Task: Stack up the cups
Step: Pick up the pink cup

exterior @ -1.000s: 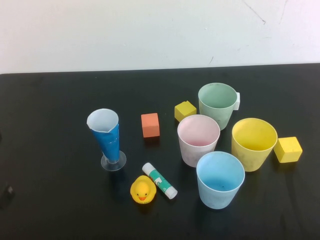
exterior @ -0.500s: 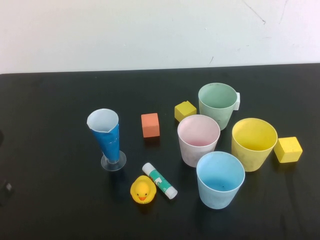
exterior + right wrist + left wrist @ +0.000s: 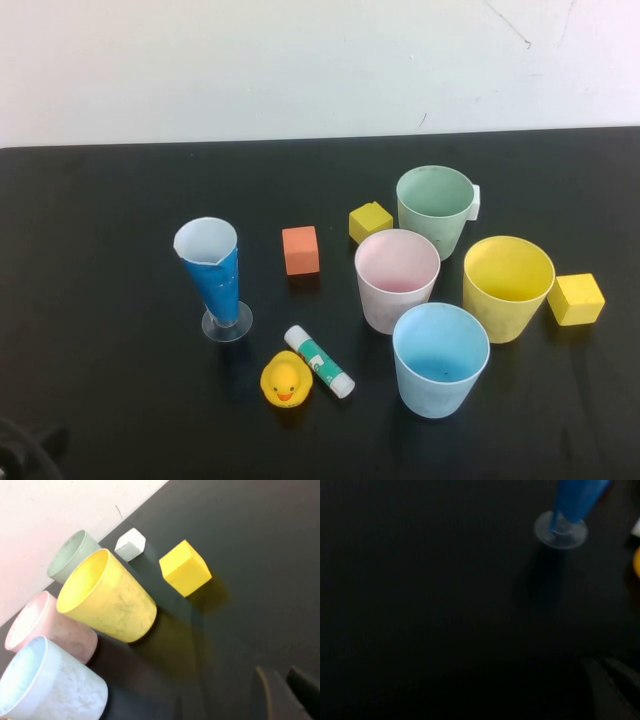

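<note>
4 cups (image 3: 440, 290) stand unstacked toward the worktop's (image 3: 120, 200) right edge. Left gripper (image 3: 20, 455), near-left corner: fingers together. Right gripper (image 3: 287, 692) out of the high view, off near right: cannot tell.

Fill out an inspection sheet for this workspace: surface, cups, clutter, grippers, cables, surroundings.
Surface: black matte table.
Job's things: pastel green cup, pink cup, yellow cup, light blue cup, all upright, unstacked, clustered on the right.
Clutter: tall blue cone glass, orange cube, two yellow cubes, white cube behind the green cup, glue stick, rubber duck.
Grippers: left gripper shut, holds nothing, near left; right gripper out of the high view, off near right, holds nothing.
Cables: one on the left arm, near-left corner.
Surroundings: white wall.
</note>
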`<move>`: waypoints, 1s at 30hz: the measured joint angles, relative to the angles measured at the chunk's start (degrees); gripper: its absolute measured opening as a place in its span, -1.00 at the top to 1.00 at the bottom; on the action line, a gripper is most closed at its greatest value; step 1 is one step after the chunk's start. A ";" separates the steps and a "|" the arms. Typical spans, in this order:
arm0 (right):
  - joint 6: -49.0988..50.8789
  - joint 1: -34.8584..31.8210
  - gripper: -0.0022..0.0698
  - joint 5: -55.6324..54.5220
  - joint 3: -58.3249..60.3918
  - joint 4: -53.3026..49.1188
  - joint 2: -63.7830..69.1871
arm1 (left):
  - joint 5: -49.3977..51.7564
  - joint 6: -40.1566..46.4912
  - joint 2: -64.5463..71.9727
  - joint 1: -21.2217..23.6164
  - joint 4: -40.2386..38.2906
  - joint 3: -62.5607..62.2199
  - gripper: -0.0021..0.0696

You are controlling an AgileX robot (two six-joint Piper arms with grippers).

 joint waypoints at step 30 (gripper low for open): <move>-0.60 0.00 0.76 0.10 0.00 0.00 0.00 | 18.93 15.72 13.57 0.00 -18.23 -21.46 0.11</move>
